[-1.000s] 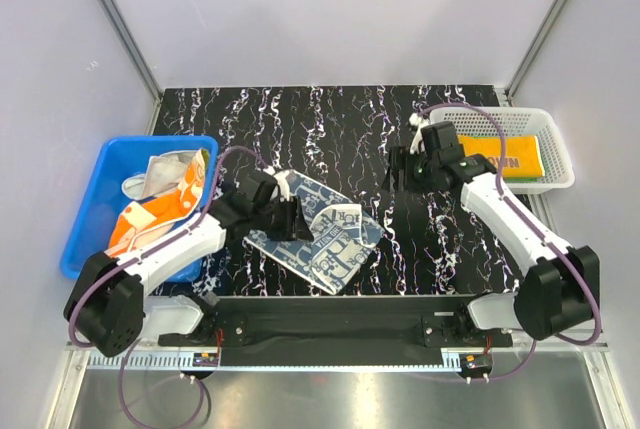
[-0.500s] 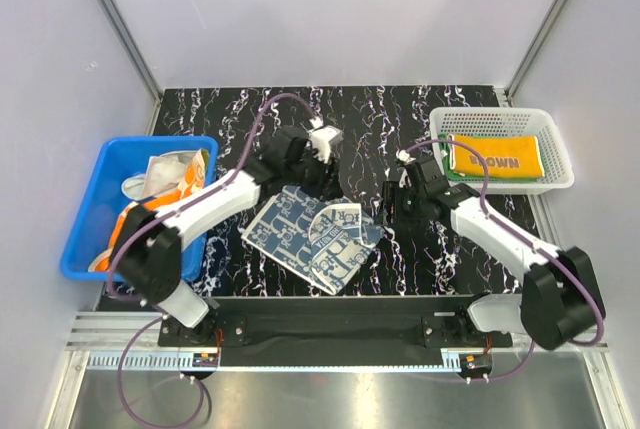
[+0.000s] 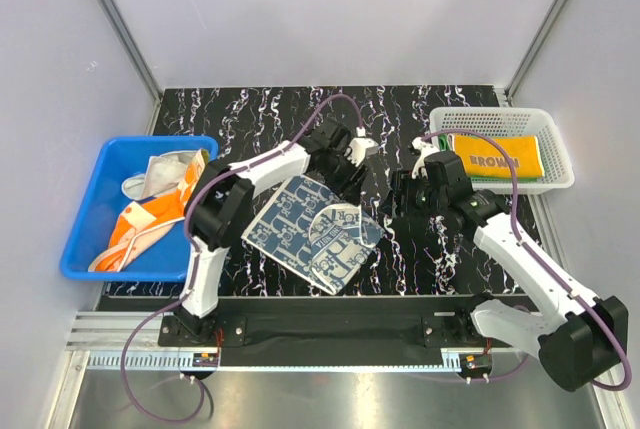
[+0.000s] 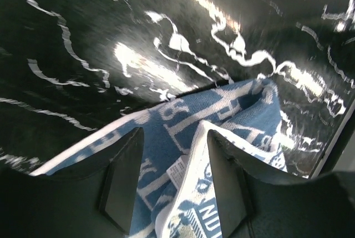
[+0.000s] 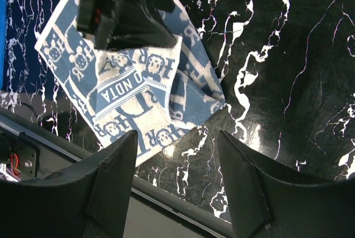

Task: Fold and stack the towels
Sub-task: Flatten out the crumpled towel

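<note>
Bin: blue bin (image 3: 88,211), left; fox towel (image 3: 150,214) heaped inside w/ others, same as before.
L gripper (image 3: 352,177): fingers apart, holding nothing; now over navy towel's far-rt corner, was further left.
Navy towel (image 3: 310,229): table centre, part-folded, same spot.
R gripper (image 3: 403,194): fingers apart, empty, just rt of towel; hardly moved.
Basket (image 3: 560,164): far rt; orange-yellow towel (image 3: 497,159) inside, unchanged.

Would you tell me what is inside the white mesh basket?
In the basket, an orange-yellow towel with brown lettering lies on top of a green towel, seen only at its edges. Anything lower is covered.
</note>
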Action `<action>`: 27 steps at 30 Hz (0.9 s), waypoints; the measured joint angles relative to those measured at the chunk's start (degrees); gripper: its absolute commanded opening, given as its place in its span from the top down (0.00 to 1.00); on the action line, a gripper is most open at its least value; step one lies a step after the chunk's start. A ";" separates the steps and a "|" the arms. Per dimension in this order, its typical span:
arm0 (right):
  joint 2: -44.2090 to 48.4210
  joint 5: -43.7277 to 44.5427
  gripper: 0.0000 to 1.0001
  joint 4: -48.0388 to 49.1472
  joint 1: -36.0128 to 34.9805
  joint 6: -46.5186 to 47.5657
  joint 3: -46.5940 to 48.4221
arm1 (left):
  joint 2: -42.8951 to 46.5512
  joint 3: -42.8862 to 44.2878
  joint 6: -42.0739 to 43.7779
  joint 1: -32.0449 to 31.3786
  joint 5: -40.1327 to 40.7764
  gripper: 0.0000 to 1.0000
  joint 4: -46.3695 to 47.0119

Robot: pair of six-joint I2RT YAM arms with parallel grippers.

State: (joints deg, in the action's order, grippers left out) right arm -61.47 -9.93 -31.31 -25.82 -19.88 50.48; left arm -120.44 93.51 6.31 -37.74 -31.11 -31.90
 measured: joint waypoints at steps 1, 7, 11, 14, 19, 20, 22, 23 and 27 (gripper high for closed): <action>-0.02 0.00 0.34 -0.20 0.00 0.11 0.00 | -0.81 0.31 0.50 -0.20 -0.39 0.46 -0.90; -0.52 0.00 0.34 -0.33 0.00 0.79 0.00 | -2.67 0.33 2.32 -1.09 -3.21 0.76 -4.92; -1.70 -0.02 0.36 -0.26 0.00 0.83 0.09 | -2.58 0.20 2.03 -1.22 -5.62 1.00 -4.79; -2.51 -0.02 0.36 -0.15 0.00 0.83 0.11 | -1.11 -1.01 -0.24 -0.85 -6.14 1.00 -2.91; -6.54 -0.48 0.37 0.68 0.00 1.18 2.14 | 12.33 -14.67 -11.91 5.31 -5.77 1.00 9.86; -8.11 -0.70 0.37 1.11 0.00 1.31 3.10 | 15.69 -17.88 -14.62 7.78 -5.64 1.00 12.66; -11.17 -1.36 0.38 2.62 0.00 1.68 4.72 | 22.82 -24.59 -20.79 14.88 -4.50 1.00 19.02; -12.81 -1.73 0.40 3.69 0.00 1.88 5.51 | 25.35 -27.02 -23.26 18.67 -3.72 1.00 21.66; -20.04 -3.45 0.45 8.72 0.00 3.43 8.68 | 27.50 -30.60 -29.59 27.15 -0.22 1.00 27.34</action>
State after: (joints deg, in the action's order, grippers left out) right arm -81.52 -13.39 -22.59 -25.82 -16.45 59.16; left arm -92.95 62.92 -23.29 -10.59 -31.33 -4.56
